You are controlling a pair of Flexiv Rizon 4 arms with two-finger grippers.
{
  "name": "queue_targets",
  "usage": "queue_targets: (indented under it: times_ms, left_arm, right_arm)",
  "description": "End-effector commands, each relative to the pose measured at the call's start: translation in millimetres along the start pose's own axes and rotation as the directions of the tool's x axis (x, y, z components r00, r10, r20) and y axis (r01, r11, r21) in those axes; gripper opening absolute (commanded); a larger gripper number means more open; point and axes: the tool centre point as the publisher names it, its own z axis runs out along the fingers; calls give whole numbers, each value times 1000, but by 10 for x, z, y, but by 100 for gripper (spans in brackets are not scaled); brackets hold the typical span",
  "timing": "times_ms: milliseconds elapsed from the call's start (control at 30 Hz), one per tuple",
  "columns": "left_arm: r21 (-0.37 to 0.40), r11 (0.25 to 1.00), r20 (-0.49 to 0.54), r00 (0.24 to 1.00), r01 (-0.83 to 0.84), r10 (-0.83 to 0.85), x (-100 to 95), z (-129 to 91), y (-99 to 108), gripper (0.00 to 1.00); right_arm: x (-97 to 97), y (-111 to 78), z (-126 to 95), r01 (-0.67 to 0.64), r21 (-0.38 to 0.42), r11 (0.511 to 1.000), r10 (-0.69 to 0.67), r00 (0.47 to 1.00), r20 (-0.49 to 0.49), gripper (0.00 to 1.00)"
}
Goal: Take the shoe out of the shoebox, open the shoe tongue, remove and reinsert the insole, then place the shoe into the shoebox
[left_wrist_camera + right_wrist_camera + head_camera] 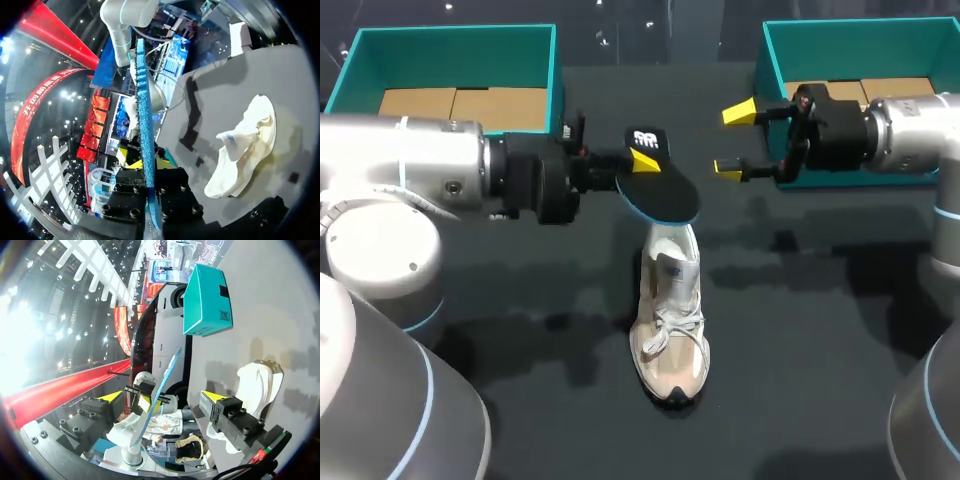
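A dark charcoal, matte, flat tabletop (820, 360) fills the head view from the near edge to the far side. Its surface looks smooth and evenly coloured. Blurred, darker shadows (535, 335) lie across its left half, and more fall on the right half. In the left wrist view the same tabletop (280, 70) carries a few small, squarish dark patches (294, 177). These may be marks on the surface or only shadows; the view is too warped to tell which.
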Motion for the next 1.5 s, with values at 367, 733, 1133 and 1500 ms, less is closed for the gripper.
queue_targets:
  times_ms: [367, 733, 1133, 1500]
  left_arm:
    - [202, 917, -35, 938, 345, -345, -49, -228, 34, 0]
    - [235, 784, -92, 816, 575, -571, -108, -254, -70, 0]
    - [219, 312, -213, 358, 924, -909, -225, -303, -215, 0]
    - [249, 68, -289, 141, 966, -947, -291, -343, -307, 0]
  right_arm:
    - [11, -21, 3, 0, -5, 1000, 0, 1000, 4, 100]
    - [11, -21, 3, 0, -5, 1000, 0, 1000, 4, 100]
    - [11, -21, 3, 0, -5, 1000, 0, 1000, 4, 100]
    - [11, -21, 3, 0, -5, 1000, 0, 1000, 4, 100]
